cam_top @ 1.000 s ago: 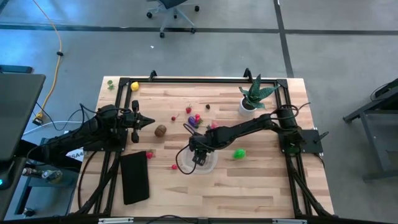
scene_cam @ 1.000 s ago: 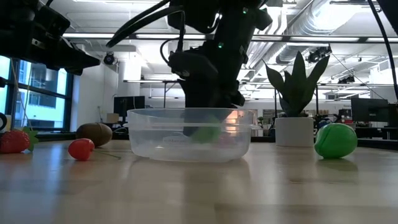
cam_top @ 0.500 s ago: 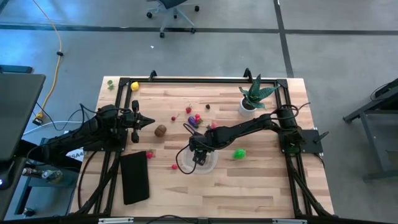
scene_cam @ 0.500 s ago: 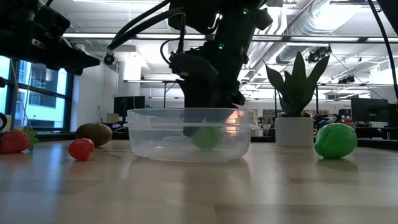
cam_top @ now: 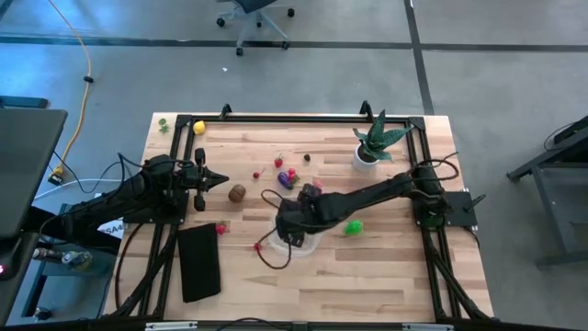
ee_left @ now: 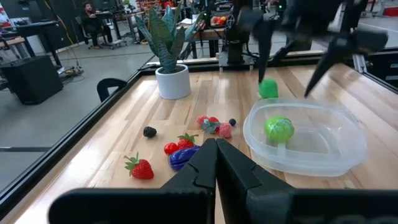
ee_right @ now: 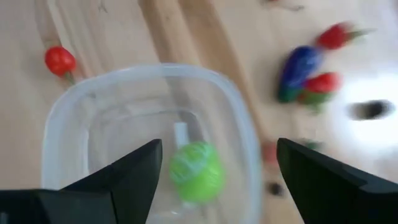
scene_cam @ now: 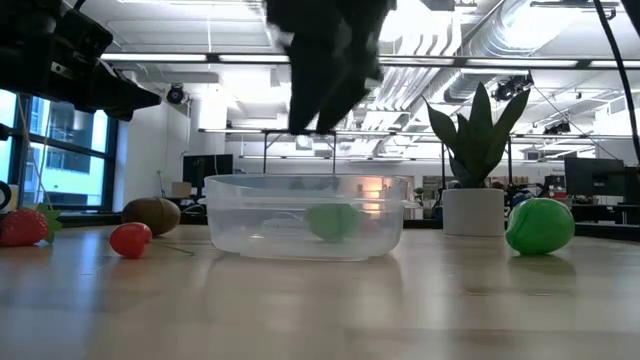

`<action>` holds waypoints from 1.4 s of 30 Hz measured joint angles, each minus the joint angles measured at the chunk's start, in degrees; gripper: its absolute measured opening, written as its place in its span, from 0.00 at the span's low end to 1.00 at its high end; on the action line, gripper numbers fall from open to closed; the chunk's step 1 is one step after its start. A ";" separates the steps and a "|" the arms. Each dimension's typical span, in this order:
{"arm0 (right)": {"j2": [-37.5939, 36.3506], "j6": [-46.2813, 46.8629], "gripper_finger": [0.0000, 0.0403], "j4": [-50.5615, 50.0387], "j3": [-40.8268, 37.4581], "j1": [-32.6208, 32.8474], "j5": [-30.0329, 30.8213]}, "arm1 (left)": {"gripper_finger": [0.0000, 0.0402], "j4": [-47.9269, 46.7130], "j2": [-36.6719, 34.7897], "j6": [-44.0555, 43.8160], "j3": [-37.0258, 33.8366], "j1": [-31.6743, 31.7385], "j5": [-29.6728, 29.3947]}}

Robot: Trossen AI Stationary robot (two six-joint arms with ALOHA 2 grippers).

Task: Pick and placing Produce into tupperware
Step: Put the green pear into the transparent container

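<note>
The right gripper (ee_right: 214, 186) hangs above the tupperware (cam_top: 299, 245), its jaws spread wide and holding nothing; under them a bright green piece (ee_right: 197, 172) lies loose on the container's floor. From table level that green piece (scene_cam: 333, 220) sits low behind the clear wall, apart from the dark arm overhead. I judge that one piece is delivered and the arm is clear of the rim so it can travel without knocking the container.

The tupperware sits near the middle of the tabletop (cam_top: 367, 285), within the right arm's reach, with the rest of the produce around it: the second green piece (cam_top: 353, 226) just beside it on the plant side, a small red one (cam_top: 258, 246) and another (cam_top: 220, 228) on the other side, the brown one (cam_top: 237, 193) farther off, and a cluster with the purple piece (ee_left: 183, 155) and strawberries (ee_left: 139, 168) beyond.

The left gripper (ee_left: 216, 149) waits over the tabletop's left side, jaws pressed together on nothing, pointing toward the scattered pieces. The nearby green one looks like the easiest next pick, round and liable to roll.
</note>
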 joint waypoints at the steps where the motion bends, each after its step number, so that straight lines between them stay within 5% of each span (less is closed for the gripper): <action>1: -0.04 0.38 0.76 -2.85 1.15 0.92 2.04 | 0.00 -0.02 0.00 0.00 0.00 0.00 0.00; 9: -4.39 14.68 0.76 -14.14 -2.05 7.36 7.57 | 0.00 0.00 0.00 0.00 0.00 0.00 -0.01; 14: -14.75 20.65 0.76 -5.36 -17.01 9.49 6.73 | 0.00 0.00 0.00 0.02 0.00 -0.02 -0.02; 23: -32.89 18.93 0.76 10.63 -43.28 7.33 -5.69 | 0.00 0.00 0.00 0.00 0.00 -0.02 0.00; 31: -41.22 1.47 0.76 15.49 -55.45 7.14 -10.20 | 0.00 0.00 0.00 0.00 0.00 0.00 -0.02; 42: -42.91 -21.87 0.76 18.58 -59.24 6.73 -17.09 | 0.00 0.00 0.00 0.00 0.00 0.00 -0.01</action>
